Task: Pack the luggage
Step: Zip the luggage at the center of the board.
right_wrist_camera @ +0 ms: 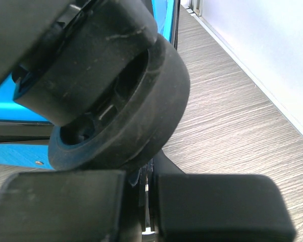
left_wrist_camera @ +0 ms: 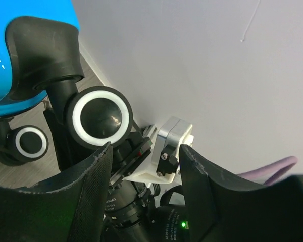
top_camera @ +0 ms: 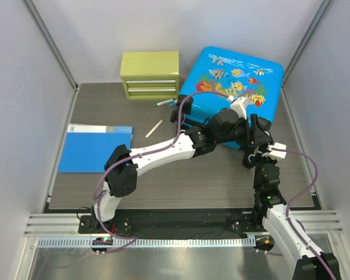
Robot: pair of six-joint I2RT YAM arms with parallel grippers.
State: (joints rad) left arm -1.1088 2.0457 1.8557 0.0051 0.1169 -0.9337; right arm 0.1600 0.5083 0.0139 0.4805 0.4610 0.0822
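Note:
The luggage (top_camera: 233, 76) is a bright-blue hard shell with a fish print. It lies closed at the back right of the table. My left gripper (top_camera: 247, 123) reaches across to its near edge. In the left wrist view its blue shell (left_wrist_camera: 35, 9) and a white-ringed wheel (left_wrist_camera: 99, 117) sit just ahead of my left gripper (left_wrist_camera: 145, 151). That gripper is open and holds nothing; the right arm's wrist shows behind the gap. My right gripper (right_wrist_camera: 149, 176) is shut right under a black wheel (right_wrist_camera: 126, 111). Only a thin sliver shows in its seam.
A yellow-green drawer box (top_camera: 150, 74) stands at the back, left of the luggage. A flat blue folder (top_camera: 97, 149) lies at the left. A white pen (top_camera: 154, 128) and markers (top_camera: 166, 102) lie mid-table. Enclosure walls close in both sides.

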